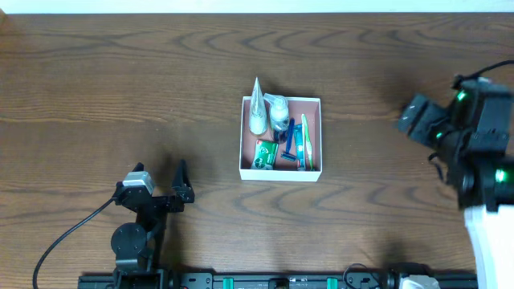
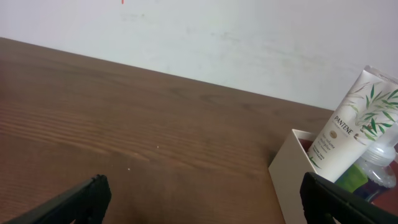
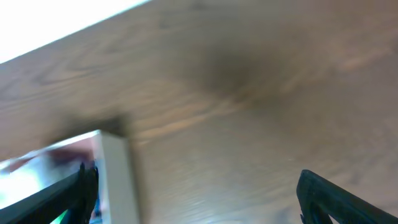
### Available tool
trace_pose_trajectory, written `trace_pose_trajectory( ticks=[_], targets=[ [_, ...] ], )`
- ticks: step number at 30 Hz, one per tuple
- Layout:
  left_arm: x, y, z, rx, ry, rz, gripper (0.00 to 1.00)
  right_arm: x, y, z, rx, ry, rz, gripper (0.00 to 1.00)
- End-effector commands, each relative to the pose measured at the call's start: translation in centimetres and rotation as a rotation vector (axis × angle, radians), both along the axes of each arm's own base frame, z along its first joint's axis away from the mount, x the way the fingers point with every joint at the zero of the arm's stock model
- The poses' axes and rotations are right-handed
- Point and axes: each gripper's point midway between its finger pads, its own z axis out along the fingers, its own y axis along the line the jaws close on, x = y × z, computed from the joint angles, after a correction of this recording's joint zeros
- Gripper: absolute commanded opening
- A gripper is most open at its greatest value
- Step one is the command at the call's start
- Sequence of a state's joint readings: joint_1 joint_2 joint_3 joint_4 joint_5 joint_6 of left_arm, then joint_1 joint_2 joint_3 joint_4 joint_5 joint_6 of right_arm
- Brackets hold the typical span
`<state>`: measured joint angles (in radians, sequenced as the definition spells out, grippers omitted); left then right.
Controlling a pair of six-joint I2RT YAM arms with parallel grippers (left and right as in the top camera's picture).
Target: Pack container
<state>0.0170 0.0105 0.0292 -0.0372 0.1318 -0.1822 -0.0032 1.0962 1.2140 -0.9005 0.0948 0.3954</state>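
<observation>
Step — container (image 1: pixel 277 172) looks packed | left gripper (image 2: pixel 211 208), right gripper (image 3: pixel 199 202) spread wide, holding nothing | next — we back off.

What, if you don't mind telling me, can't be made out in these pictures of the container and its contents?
Right wrist: blur smears the container; its contents are unidentifiable.
Left wrist: the right edge cuts the container off; only the Pantene tube and part of a clear bottle are plain.
Overhead: print on the green packet is too small to read.
</observation>
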Motion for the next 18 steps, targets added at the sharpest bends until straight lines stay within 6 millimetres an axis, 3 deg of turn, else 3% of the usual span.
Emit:
trace_pose_trajectory(
  ticks=[1, 8, 12, 18],
  targets=[
    [0.0, -0.1, -1.6, 0.011, 0.040, -0.011, 0.98, -1.9, 1.6, 3.3, -0.061, -0.106, 0.054, 0.99],
    [0.0, -0.1, -1.6, 0.011, 0.039, -0.011, 0.98, -5.9, 2.6, 6.2, -0.023, -0.211, 0.110, 0.99],
    [0.0, -0.1, -1.6, 0.011, 0.039, -0.011, 0.98, -6.8, 1.5, 7.5, -0.043, -0.293, 0.066, 0.99],
    [0.0, -0.1, -1.6, 0.011, 0.039, -0.011, 0.98, -6.6, 0.4, 9.2, -0.095, -0.580, 0.018, 0.99]
  ],
)
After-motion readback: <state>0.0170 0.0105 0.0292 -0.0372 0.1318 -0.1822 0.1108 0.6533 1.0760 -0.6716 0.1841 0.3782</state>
